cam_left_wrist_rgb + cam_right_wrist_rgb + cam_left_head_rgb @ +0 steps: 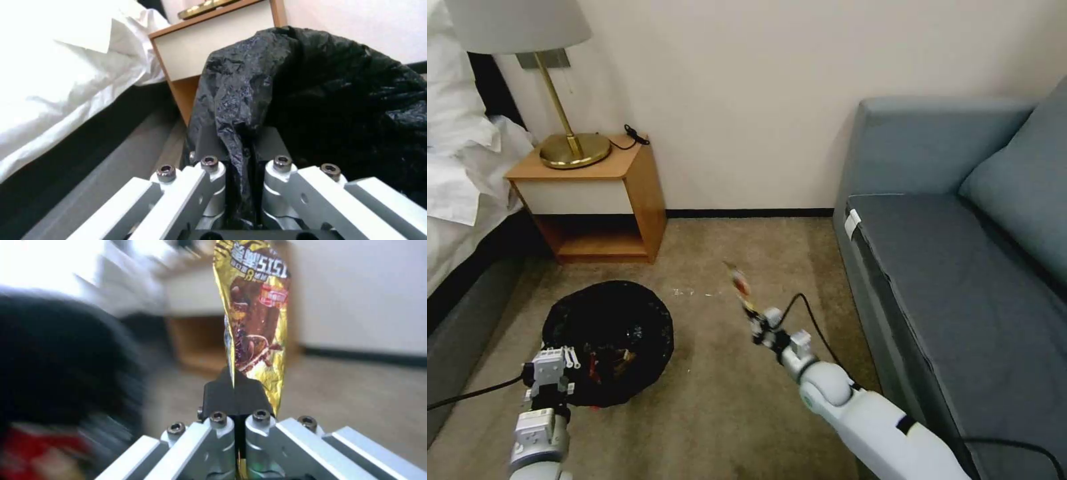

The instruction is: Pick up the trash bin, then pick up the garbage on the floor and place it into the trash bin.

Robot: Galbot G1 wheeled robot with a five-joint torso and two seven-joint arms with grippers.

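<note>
**A:** Start with the big things. What frames the scene?

**B:** A grey-blue sofa [960, 253] runs down the right side of the carpet [720, 400], and a bed with white sheets [460, 173] lines the left side. Against the far wall, between them and just beside the bed, stands a wooden nightstand [600, 193] carrying a brass lamp [564, 127].

**A:** And the trash bin?

**B:** The trash bin [610, 340] is near the carpet's left side, in front of the nightstand, lined with a crinkly black bag. Some litter shows inside it, with a bit of red among it.

**A:** Is the bin being held?

**B:** Yes. The left gripper [557, 363] is at the bin's near-left rim. In the left wrist view its fingers [209, 146] are clenched on a fold of the black bag [240, 110] at the rim.

**A:** And the other arm?

**B:** The right gripper [755, 323] reaches out over the middle of the carpet, to the right of the bin and apart from it. Its fingers [218, 396] are pinched tight on the lower end of a gold and brown wrapper [256, 320], which stands up from them, off the floor. In the head view the wrapper [739, 283] juts up beyond the fingertips.
</note>
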